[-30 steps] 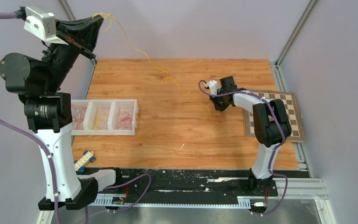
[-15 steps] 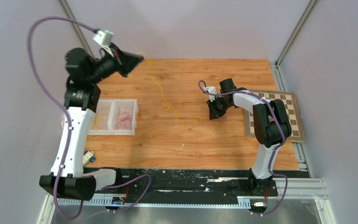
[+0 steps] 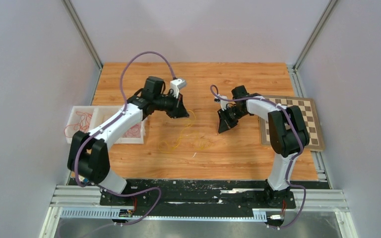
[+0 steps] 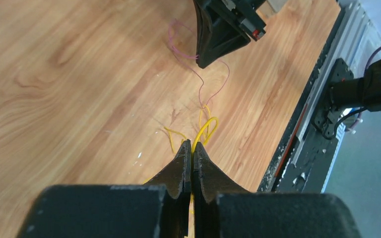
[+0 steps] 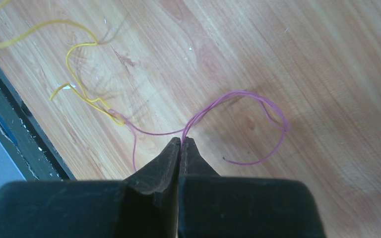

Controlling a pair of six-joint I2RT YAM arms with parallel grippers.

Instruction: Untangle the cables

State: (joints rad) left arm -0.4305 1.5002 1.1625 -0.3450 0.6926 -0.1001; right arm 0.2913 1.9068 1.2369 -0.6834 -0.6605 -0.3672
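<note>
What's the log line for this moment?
left gripper: shut on yellow cable | right gripper: shut on pink cable | state: the two touching at one spot

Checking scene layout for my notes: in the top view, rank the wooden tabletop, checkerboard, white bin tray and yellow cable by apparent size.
Largest: wooden tabletop.
Next: checkerboard and white bin tray, about alike, each partly covered, so unranked.
Smallest: yellow cable, a thin loose sprawl.

Overhead view from the near edge; two close downward wrist views, one on the yellow cable, one on the pink cable [image 5: 243, 91].
</note>
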